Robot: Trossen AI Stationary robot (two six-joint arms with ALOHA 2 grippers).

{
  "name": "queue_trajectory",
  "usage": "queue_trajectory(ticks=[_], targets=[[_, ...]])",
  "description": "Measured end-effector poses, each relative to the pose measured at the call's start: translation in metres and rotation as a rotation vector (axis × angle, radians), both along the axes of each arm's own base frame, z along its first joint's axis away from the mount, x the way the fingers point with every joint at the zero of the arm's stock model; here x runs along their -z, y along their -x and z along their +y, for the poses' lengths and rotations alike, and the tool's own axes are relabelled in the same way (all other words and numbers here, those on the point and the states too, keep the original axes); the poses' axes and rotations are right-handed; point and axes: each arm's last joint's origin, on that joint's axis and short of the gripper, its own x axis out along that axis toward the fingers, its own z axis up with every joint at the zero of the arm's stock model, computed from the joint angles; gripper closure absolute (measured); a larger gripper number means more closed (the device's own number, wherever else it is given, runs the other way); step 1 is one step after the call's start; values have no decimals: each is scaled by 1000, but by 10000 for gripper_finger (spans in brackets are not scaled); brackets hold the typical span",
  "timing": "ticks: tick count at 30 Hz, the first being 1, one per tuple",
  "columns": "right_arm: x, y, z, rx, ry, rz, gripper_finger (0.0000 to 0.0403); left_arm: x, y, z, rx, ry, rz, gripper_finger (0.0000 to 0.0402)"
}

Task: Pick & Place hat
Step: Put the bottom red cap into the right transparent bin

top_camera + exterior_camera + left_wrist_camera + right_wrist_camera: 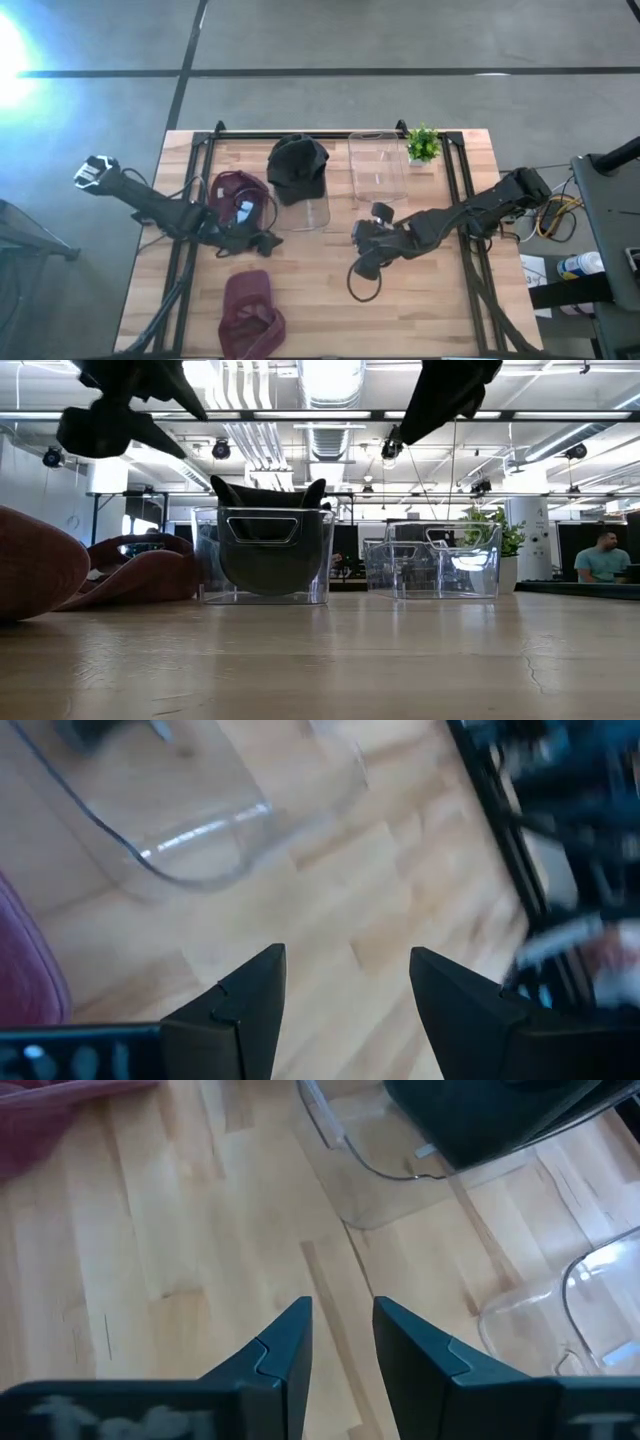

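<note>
While both arms hang over the wooden desk (330,300), you've got nothing held in either one. The black hat (297,166) sits in the clear bin (318,214) at the desk's back, left of a second clear bin (377,170), which has no hat in it. One maroon hat (238,192) lies just left of the black hat's bin, another maroon hat (250,315) near the front edge. Your left hand (268,241) hovers between those two maroon hats w/ fingers half open, released. Your right hand (362,268) is above bare wood near the desk's centre, fingers only a narrow gap apart (grasping nothing). A small green plant (423,144) stands at the back right corner.
</note>
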Motion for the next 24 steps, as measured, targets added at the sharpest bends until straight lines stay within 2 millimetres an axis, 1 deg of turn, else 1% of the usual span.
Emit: queue_trajectory(ticks=[6,10,14,18,21,24], targets=[[3,-1,-1,24,-10,-5,307,1,7,-15,158,-53,27,193],[2,-4,-6,67,-34,-23,306,2,11,-24,257,-41,45,193],[-1,-9,-7,80,-64,-84,305,3,20,-42,367,-25,55,193],[-7,-17,-5,106,-133,-192,310,6,29,-62,483,-50,58,193],[-9,-20,-4,136,-180,-244,314,13,34,-78,613,-148,79,193],[-5,-22,-2,134,-211,-237,314,21,32,-93,797,-314,99,193]])
